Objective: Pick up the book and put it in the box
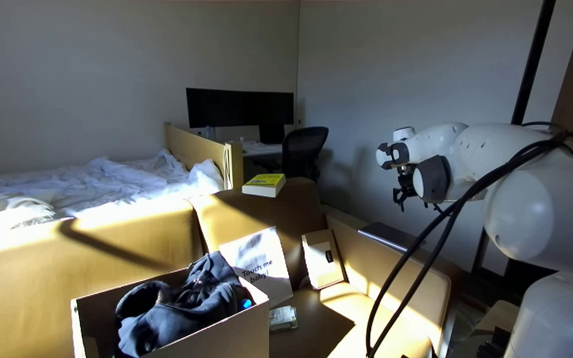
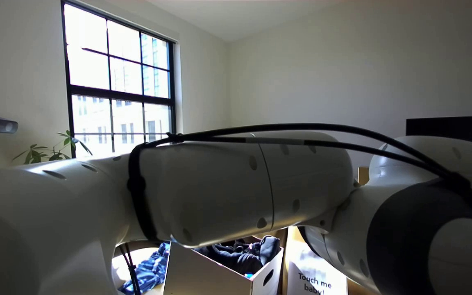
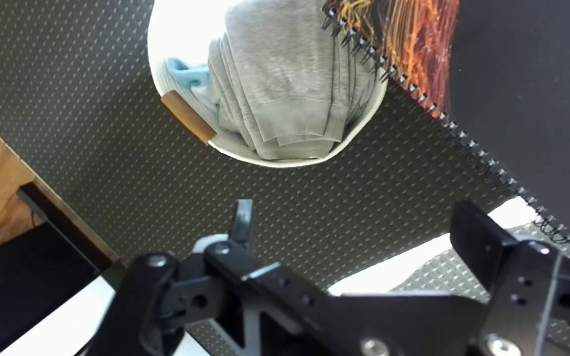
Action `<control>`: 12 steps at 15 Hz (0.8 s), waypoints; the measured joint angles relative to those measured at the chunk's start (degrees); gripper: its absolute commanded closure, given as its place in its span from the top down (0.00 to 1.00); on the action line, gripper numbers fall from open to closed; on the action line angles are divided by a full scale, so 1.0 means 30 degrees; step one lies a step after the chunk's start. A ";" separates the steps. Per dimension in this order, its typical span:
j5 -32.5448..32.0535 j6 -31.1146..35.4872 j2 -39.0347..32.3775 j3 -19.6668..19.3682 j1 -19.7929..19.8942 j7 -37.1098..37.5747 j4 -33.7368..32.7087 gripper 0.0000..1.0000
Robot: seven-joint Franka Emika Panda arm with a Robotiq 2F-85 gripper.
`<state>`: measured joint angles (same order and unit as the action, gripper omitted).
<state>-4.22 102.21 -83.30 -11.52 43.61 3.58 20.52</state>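
an office chair (image 1: 306,149) stands by a desk (image 1: 262,148), and a white basket (image 3: 285,163) holds folded grey cloth (image 3: 287,74).

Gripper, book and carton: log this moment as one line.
gripper: open, empty | yellow-covered book: atop sofa backrest | large cardboard carton: dark-blue clothing inside | placement: not done

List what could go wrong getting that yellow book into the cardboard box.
The yellow book sits up on the sofa back, so a clumsy grasp might knock it off.
Dark clothes heap partly above the rim of the cardboard box, so the book could slide off rather than settle.
The wrist view shows the open gripper and a spiral-bound notebook but not the yellow book, so the wrong item might get picked.
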 measured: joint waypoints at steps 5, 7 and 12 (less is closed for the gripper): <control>-0.0601 0.1616 -0.0463 0.0015 -0.0907 -0.3386 0.0141 1.00; -0.0602 0.2343 -0.0531 0.0080 -0.0751 -0.5055 0.0280 1.00; -0.0602 0.2494 -0.0538 0.0120 -0.0412 -0.5836 0.0279 1.00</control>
<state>-6.02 109.69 -84.91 -11.16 42.37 -13.93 21.36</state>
